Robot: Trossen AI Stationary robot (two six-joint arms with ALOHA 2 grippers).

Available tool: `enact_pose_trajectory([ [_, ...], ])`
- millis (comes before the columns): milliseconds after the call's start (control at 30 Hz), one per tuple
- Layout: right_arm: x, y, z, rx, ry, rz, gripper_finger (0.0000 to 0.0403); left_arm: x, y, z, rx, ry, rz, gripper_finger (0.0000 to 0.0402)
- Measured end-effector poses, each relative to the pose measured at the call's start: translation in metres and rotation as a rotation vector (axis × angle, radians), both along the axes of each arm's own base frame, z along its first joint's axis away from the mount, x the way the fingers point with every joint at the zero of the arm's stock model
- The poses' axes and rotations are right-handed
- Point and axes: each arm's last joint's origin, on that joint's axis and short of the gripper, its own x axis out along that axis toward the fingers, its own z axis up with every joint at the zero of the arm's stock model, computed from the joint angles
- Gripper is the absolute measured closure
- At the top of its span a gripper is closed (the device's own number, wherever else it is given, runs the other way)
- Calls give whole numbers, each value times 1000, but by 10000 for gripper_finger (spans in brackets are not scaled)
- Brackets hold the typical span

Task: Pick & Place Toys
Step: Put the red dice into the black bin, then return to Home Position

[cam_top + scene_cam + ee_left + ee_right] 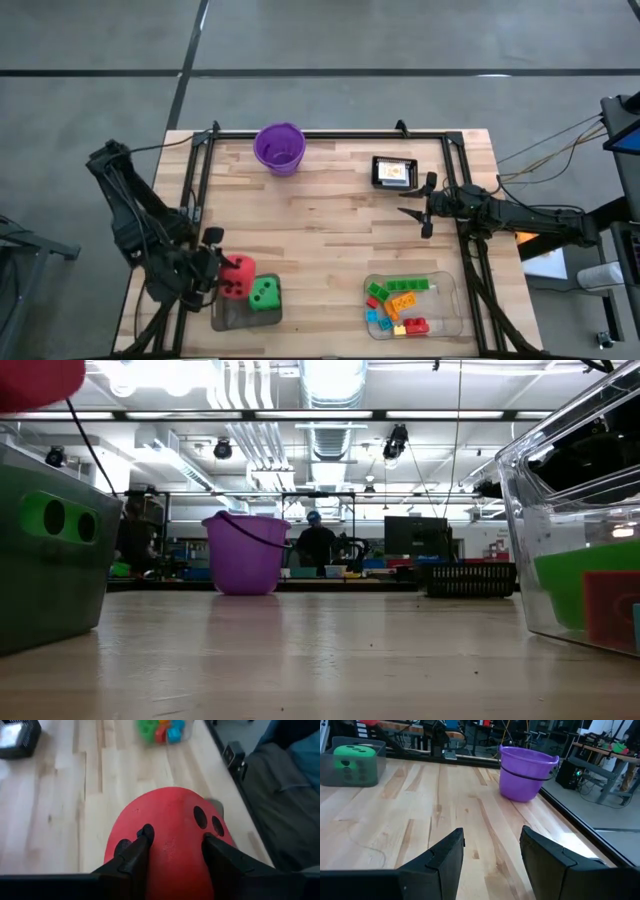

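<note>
- Two dice are in play: the red die (238, 277) is gripped by the left pincer (213, 272) at the near left of the bench (330, 215), and the green die (265, 293) is already seated in the grey tray (228, 318) just beside it.
- Left pincer: closed on the red die, one finger (136, 851) on each side of its rounded face. The die is held above the rim of the grey tray, which is judged to be its intended place, next to the green die.
- The low view confirms that the red die is carried off the bench, since only its underside shows at the top corner above the tray.
- Right pincer (425, 212): parked over the far right of the bench, near the small black holder with a picture card (394, 172). Its fingers are set apart and nothing is held between them. It is kept well apart from the left arm, so the release is not obstructed.
- Small bricks (400, 302) in green, orange, red, blue and yellow are collected in the clear tray (452, 318) at the near right.
- A purple bucket (279, 147) stands at the far edge, away from both arms.
- Caution: the free space beside the green die looks tight, so the red die may catch on the tray wall or on its neighbour when released.
</note>
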Motion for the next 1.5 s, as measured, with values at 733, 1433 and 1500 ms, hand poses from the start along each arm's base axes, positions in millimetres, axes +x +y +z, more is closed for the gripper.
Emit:
enact_pose_trajectory([
  [733, 0, 0, 0, 0, -1, 0, 212, -5, -10, -87, -170, 257, 16, 250],
  [1433, 0, 0, 0, 0, -2, 0, 212, 3, -14, -62, -160, 94, 43, 77],
  [1500, 0, 0, 0, 0, -2, 0, 212, 5, -15, -53, -130, 27, 38, 77],
])
